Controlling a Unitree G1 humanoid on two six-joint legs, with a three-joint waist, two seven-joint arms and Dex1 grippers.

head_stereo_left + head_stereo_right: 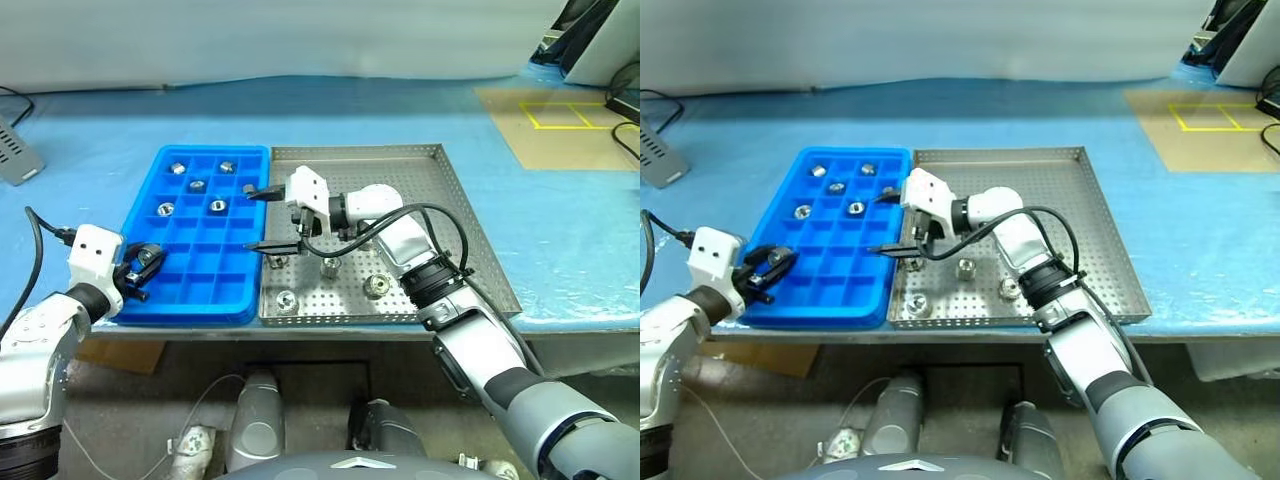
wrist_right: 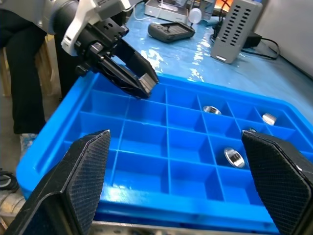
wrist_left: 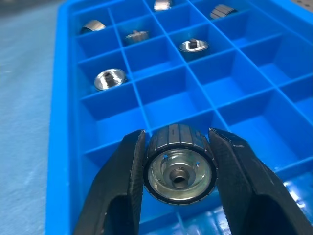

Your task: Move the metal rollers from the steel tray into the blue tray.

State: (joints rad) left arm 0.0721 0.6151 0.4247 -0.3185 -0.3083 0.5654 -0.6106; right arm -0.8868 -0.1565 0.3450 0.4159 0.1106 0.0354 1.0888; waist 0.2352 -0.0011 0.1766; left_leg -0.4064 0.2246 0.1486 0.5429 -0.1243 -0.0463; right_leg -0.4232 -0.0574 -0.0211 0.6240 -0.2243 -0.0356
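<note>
The blue tray (image 1: 190, 312) lies left of the steel tray (image 1: 440, 200), the two side by side. Several metal rollers (image 1: 218, 205) rest in the blue tray's far compartments. Four more rollers (image 1: 330, 267) stand in the steel tray's front part. At the blue tray's near left corner, my left gripper (image 1: 145, 270) is shut on a ribbed metal roller (image 3: 180, 169), just above the compartments. My right gripper (image 1: 255, 219) points left over the seam between the trays. It is open and holds nothing, as the right wrist view (image 2: 176, 139) also shows.
A grey perforated box (image 1: 15, 150) sits on the blue table cover at far left. A tan mat with yellow lines (image 1: 560, 125) lies at the back right. The table's front edge runs just below both trays.
</note>
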